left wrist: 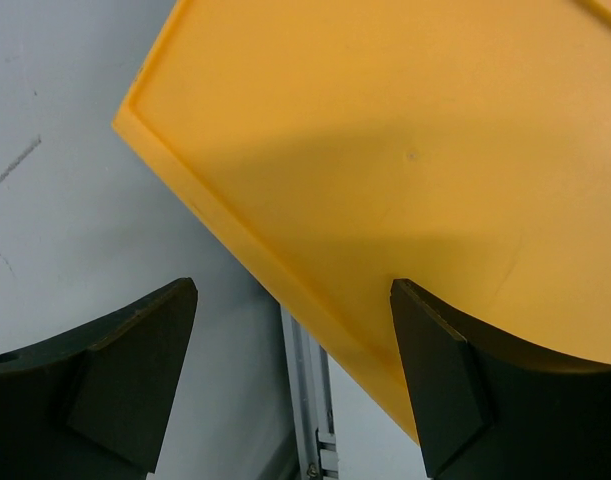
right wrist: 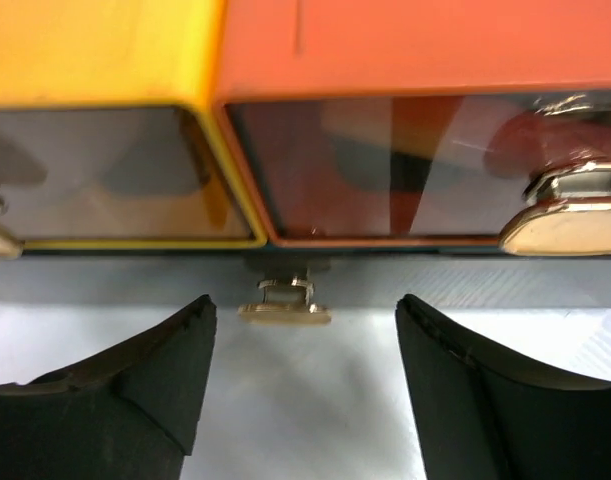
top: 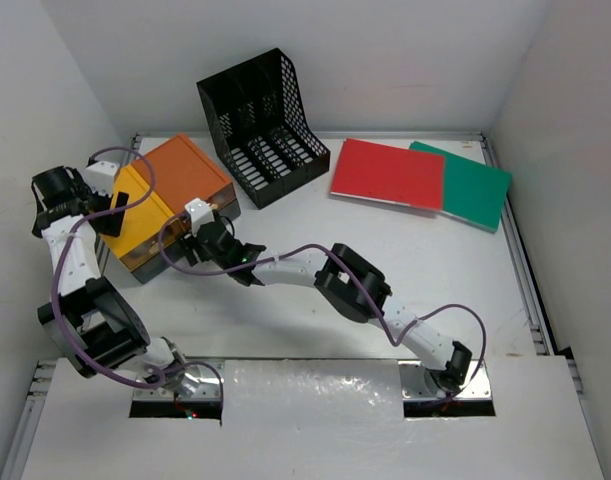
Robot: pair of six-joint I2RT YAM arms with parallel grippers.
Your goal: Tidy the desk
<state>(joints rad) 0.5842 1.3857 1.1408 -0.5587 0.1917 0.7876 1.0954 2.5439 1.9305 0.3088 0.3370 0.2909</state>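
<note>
Box (top: 185, 175) smooth orange-yellow plastic, rect.; desk (top: 435, 262) flat matte white.

You'll see the desk (top: 465, 270) as a smooth white top with a faint sheen, edged by silver metal rails (top: 526, 280). The orange-yellow box (top: 175, 180) looks like smooth matt plastic. Its drawer fronts (right wrist: 385, 165) are glossy, smoky and see-through, with polished metal handles (right wrist: 570, 215). The file rack (top: 260, 120) is black perforated mesh. The red folder (top: 385, 172) and green folder (top: 480, 188) look matt.
</note>
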